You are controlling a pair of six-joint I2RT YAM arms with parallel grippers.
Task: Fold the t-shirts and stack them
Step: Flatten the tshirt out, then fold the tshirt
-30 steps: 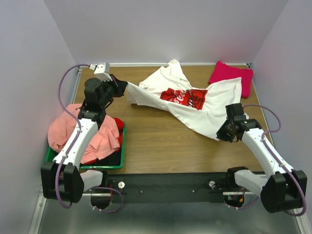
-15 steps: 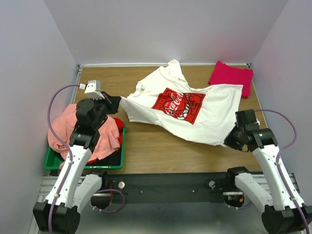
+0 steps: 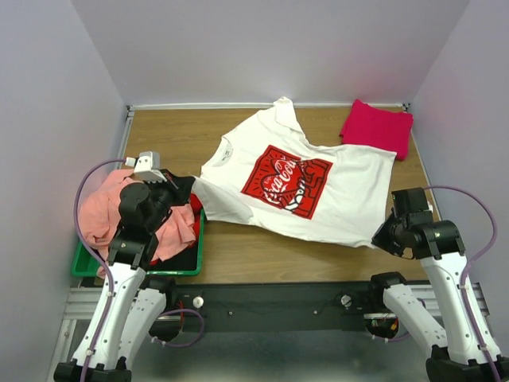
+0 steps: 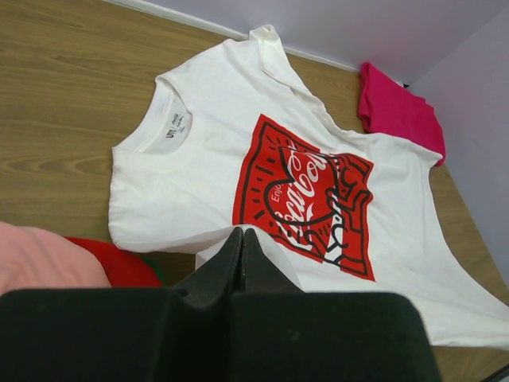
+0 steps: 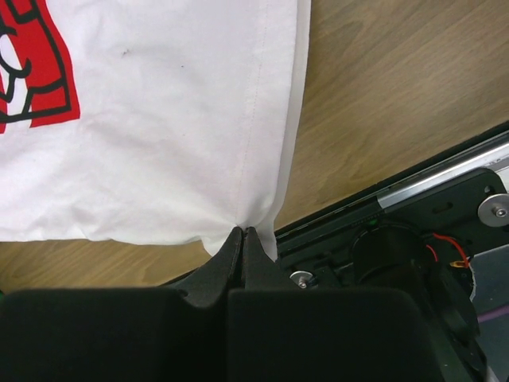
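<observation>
Two edges of white t-shirt (image 3: 334,199) held — left gripper (image 4: 241,236) clamped on what seems a sleeve, right gripper (image 5: 242,233) clamped on hem corner, print facing up, magenta tee (image 3: 378,126) folded beyond.

Robotics lab test cell. Evidence: wood-grain table (image 3: 238,247) boxed on three sides by plain pale walls (image 3: 270,48); black mounting rail (image 3: 270,304) at its near edge carrying left arm (image 3: 119,274) and right arm (image 3: 449,270); exposed purple cables (image 3: 77,208); aluminium framing (image 3: 69,297); green plastic bin (image 3: 159,272).
</observation>
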